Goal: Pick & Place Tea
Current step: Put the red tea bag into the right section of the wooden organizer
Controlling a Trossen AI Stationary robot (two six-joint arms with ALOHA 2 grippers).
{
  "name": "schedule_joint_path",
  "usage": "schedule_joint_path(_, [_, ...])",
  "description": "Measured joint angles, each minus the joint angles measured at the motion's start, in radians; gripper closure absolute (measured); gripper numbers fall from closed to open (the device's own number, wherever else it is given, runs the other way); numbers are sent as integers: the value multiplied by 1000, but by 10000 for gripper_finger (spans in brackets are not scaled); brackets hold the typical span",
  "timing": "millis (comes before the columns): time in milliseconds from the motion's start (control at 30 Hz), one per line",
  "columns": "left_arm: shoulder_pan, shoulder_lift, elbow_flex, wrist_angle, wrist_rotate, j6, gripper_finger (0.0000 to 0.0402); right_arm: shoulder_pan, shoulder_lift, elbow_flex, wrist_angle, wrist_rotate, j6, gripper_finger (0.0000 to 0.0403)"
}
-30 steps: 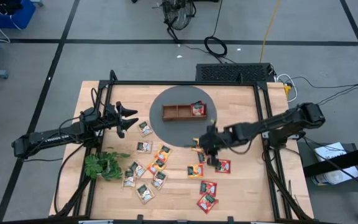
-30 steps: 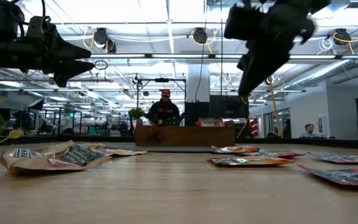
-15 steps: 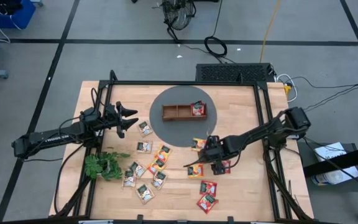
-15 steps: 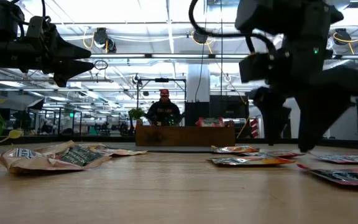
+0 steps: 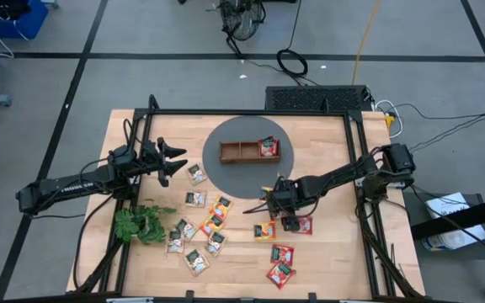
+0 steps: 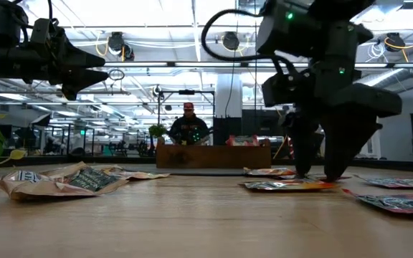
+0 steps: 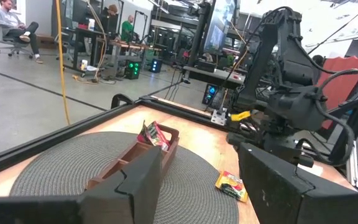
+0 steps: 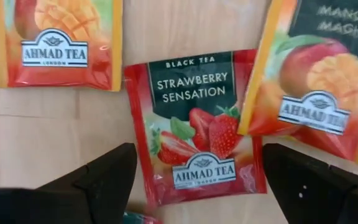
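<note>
You are early in the task: red tea sachets sit in the brown wooden tray (image 5: pixel 249 151) at upper centre, the rest scattered on the counter (image 5: pixel 335 252); right tool (image 5: pixel 279 202), wide open and empty, straddles a strawberry sachet (image 8: pixel 194 124); left tool (image 5: pixel 175 160) hangs part-open, empty.

A pale wooden table (image 5: pixel 327 261) carries everything: a dark round mat (image 5: pixel 226 172) at the far middle, a green sprig (image 5: pixel 138 224) near the left edge, and tea sachets (image 5: pixel 199 225) scattered flat across the near half
</note>
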Motion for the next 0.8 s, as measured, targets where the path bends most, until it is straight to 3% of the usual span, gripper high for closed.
schedule_joint_path(333, [0, 0, 0, 0, 0, 0, 188, -17, 44, 4, 6, -35, -1, 95])
schedule_joint_path(800, [0, 0, 0, 0, 0, 0, 188, -8, 47, 1, -20, 9, -2, 284])
